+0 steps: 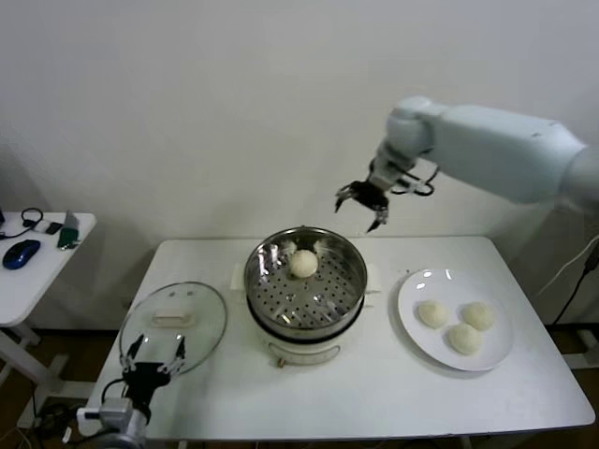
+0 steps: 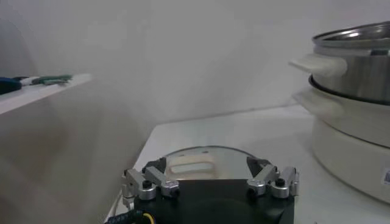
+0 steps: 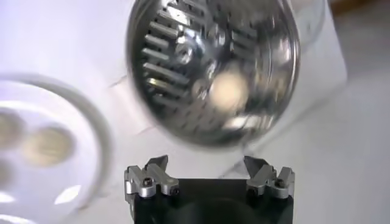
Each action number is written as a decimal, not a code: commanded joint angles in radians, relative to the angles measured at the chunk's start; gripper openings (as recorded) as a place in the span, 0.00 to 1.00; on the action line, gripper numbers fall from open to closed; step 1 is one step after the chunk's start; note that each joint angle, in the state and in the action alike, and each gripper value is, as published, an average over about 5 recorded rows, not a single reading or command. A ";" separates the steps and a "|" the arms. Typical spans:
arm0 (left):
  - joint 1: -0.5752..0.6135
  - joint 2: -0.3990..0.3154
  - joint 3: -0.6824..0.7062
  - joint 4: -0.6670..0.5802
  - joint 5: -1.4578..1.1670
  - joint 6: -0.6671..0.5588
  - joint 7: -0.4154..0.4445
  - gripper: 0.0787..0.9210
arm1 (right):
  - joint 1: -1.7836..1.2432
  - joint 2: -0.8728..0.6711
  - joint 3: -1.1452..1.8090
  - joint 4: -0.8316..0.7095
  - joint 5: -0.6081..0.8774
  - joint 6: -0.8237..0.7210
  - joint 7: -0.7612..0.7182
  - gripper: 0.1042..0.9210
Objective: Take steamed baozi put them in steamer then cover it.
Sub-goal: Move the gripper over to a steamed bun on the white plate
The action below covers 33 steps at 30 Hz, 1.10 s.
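Note:
One cream-white baozi [image 1: 302, 263] lies on the perforated tray of the shiny steamer [image 1: 271, 290] at the table's middle; in the right wrist view it shows as a pale blur [image 3: 229, 90] inside the steamer [image 3: 164, 67]. Three more baozi [image 1: 458, 324] rest on a white plate [image 1: 412, 285] to the right. My right gripper [image 1: 363, 204] hangs open and empty, high above the steamer's far right rim. The glass cover [image 1: 208, 323] with its cream handle lies flat on the table left of the steamer. My left gripper [image 1: 153, 357] stands open at the cover's near edge, low by the table's front left.
A small white side table [image 1: 37, 276] at the far left carries a blue mouse [image 1: 21, 253] and other small items. The steamer's white base and side handle [image 2: 320, 64] rise close beside the cover [image 2: 201, 159] in the left wrist view. A wall stands behind the table.

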 commanded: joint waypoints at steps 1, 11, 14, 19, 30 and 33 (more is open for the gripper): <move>-0.005 -0.001 0.002 0.004 -0.001 -0.001 0.001 0.88 | 0.243 -0.228 -0.356 0.211 0.286 -0.364 -0.016 0.88; -0.011 0.001 0.000 0.011 -0.003 -0.007 0.003 0.88 | -0.112 -0.448 -0.189 0.223 0.157 -0.546 0.085 0.88; -0.009 0.003 -0.006 0.008 -0.003 -0.007 0.003 0.88 | -0.245 -0.456 -0.082 0.176 0.102 -0.542 0.094 0.88; -0.002 0.004 -0.014 0.008 -0.003 -0.011 0.003 0.88 | -0.469 -0.420 0.132 0.081 0.019 -0.530 0.112 0.88; 0.014 -0.004 -0.027 0.004 -0.003 -0.016 0.003 0.88 | -0.663 -0.243 0.304 -0.103 -0.082 -0.524 0.151 0.88; 0.020 -0.007 -0.029 0.003 -0.003 -0.022 0.003 0.88 | -0.698 -0.205 0.338 -0.149 -0.092 -0.527 0.156 0.88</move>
